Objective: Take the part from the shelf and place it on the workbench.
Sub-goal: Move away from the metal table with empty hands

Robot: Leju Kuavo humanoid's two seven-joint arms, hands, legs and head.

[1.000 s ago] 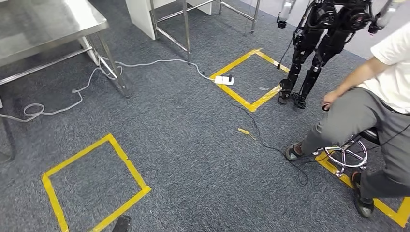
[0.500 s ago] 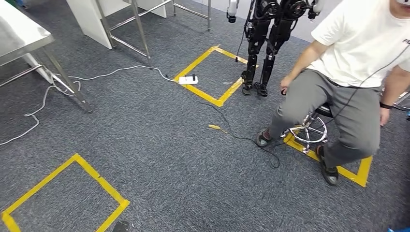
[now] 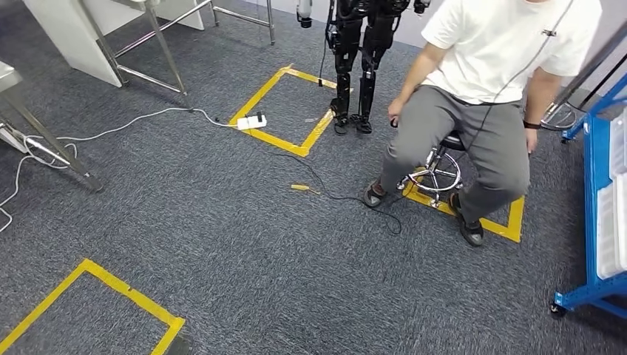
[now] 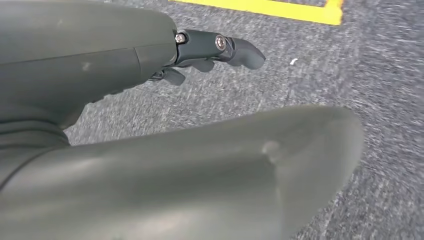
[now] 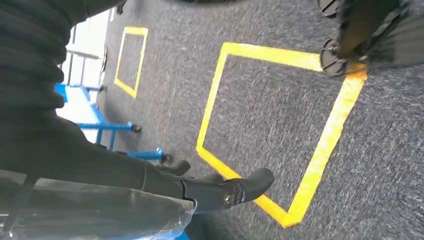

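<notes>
Grey carpet lies under you, with a yellow tape square (image 3: 96, 296) nearest. Your left hand (image 4: 100, 65) hangs over the carpet with its fingers stretched out and nothing in them. The right hand (image 5: 210, 192) holds nothing; something clear and glossy lies under it. Further off a person (image 3: 480, 89) sits on a stool (image 3: 436, 174). The blue shelf (image 3: 591, 185) stands to your right; the part cannot be made out on it.

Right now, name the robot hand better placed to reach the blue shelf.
Right, probably. The blue metal wheeled shelf stands on the robot's right, and its legs show beyond the right robot hand. The left robot hand hangs over grey carpet.
</notes>
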